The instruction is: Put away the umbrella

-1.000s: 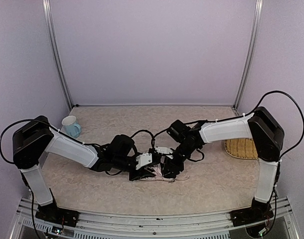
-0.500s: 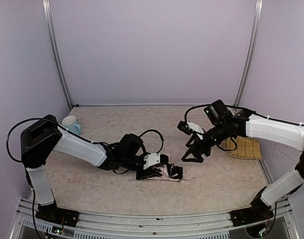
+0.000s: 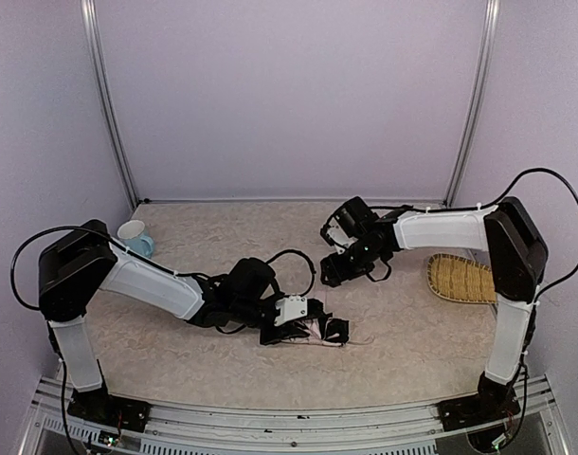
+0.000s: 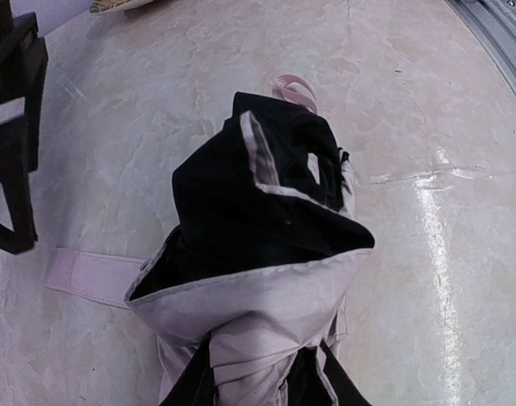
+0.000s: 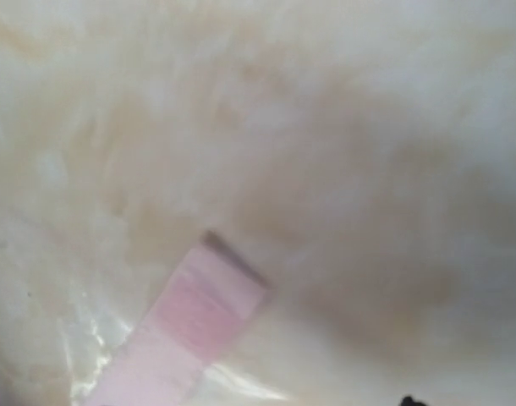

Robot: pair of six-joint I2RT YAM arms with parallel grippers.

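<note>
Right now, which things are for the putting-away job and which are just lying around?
For the job: pale pink fabric folding umbrella with black lining; black left claw gripping it.
Just lying about: small pale blue mug; woven straw oval mat.

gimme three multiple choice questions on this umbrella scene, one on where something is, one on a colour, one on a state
1. The woven mat lies
A) at the left edge of the table
B) at its right edge
C) dead centre

2. The strap beside the umbrella is
A) green
B) yellow
C) pale pink

3. The left gripper is
A) shut on the umbrella
B) open, high in the air
C) out of sight

Answers:
1 B, as the top view shows the mat against the right side.
2 C, as the left wrist view shows it lying flat and pink on the table.
3 A, as the bundled fabric is clamped in it, low on the table.
</note>
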